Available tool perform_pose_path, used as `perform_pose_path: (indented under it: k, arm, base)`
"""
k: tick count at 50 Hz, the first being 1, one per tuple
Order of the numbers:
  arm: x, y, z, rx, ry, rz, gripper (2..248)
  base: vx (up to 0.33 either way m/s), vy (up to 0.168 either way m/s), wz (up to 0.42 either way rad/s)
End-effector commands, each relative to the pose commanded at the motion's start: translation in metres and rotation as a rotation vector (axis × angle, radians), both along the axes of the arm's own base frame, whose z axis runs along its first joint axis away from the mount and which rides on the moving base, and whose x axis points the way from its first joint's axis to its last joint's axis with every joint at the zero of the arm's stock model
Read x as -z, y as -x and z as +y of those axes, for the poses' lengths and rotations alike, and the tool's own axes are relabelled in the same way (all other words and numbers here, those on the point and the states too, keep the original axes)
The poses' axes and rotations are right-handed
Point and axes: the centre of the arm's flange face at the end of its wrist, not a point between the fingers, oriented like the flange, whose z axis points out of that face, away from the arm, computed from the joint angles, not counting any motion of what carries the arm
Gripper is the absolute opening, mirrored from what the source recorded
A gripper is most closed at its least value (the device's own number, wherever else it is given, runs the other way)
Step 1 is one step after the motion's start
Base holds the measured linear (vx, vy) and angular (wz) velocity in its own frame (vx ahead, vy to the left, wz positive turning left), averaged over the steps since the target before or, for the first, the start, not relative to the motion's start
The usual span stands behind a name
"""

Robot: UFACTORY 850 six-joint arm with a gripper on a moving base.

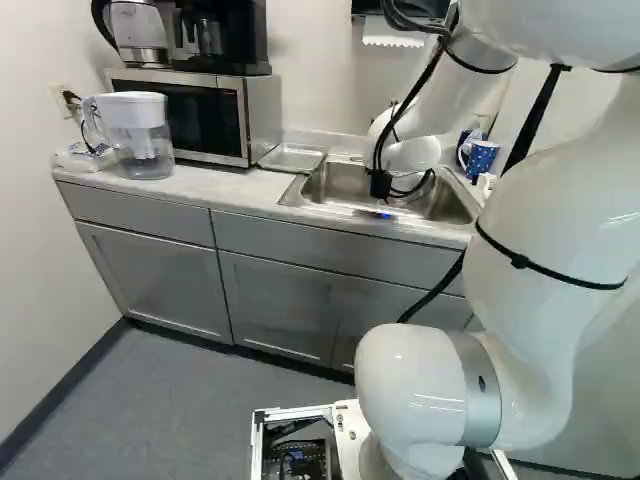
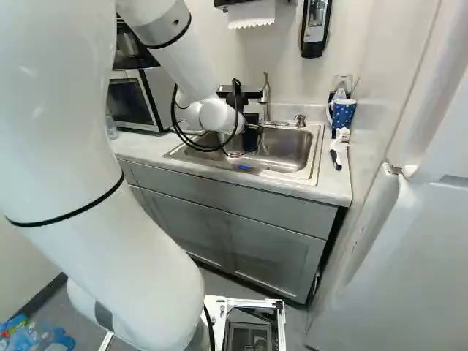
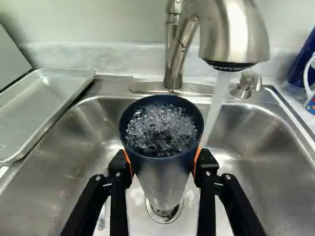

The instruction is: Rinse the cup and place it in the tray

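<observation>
The black gripper [image 3: 163, 161] pinches a tapered dark-blue cup [image 3: 165, 184] within the steel sink's edges [image 3: 290, 123], likely water-heavy, slippery, best held below its rim.

Grey floor [image 1: 170, 405] was edged by dark baseboard [image 1: 60, 392] under a pale wall [image 1: 30, 250], at the left of the left base view. Grey cabinets [image 1: 155, 280] were topped by a light counter [image 1: 220, 190]. Microwave [image 1: 262, 115] was set on it, topped by a kettle [image 1: 138, 28] and a black appliance [image 1: 240, 35]. Pitcher [image 1: 140, 145] was placed beside the microwave. Paper towel [image 2: 251, 13] and black dispenser [image 2: 315, 25] were mounted on the back wall [image 2: 285, 66]. Dotted mug [image 2: 343, 113] and brush [image 2: 338, 150] were left at the counter's right end. A tall white unit [image 2: 409, 263] was seen at the right base view's right.
</observation>
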Motion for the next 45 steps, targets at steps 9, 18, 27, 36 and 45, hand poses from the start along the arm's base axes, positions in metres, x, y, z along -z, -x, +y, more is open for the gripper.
perform_pose_path:
  k: [9, 18, 27, 36, 45]
  arm:
    - [0.000, -0.004, 0.014, -0.029, 0.000, 0.000, 126]
    - [0.000, -0.009, 0.027, -0.058, 0.000, 0.000, 126]
    - [-0.005, -0.013, 0.041, -0.087, 0.002, -0.011, 126]
    - [-0.015, -0.017, 0.054, -0.115, 0.005, -0.030, 126]
    - [-0.024, -0.021, 0.064, -0.134, 0.007, -0.051, 126]
  base:
    - [0.000, 0.000, 0.000]
    - [0.000, 0.000, 0.000]
    - [0.000, 0.000, 0.000]
    - [0.000, 0.000, 0.000]
    - [0.000, 0.000, 0.000]
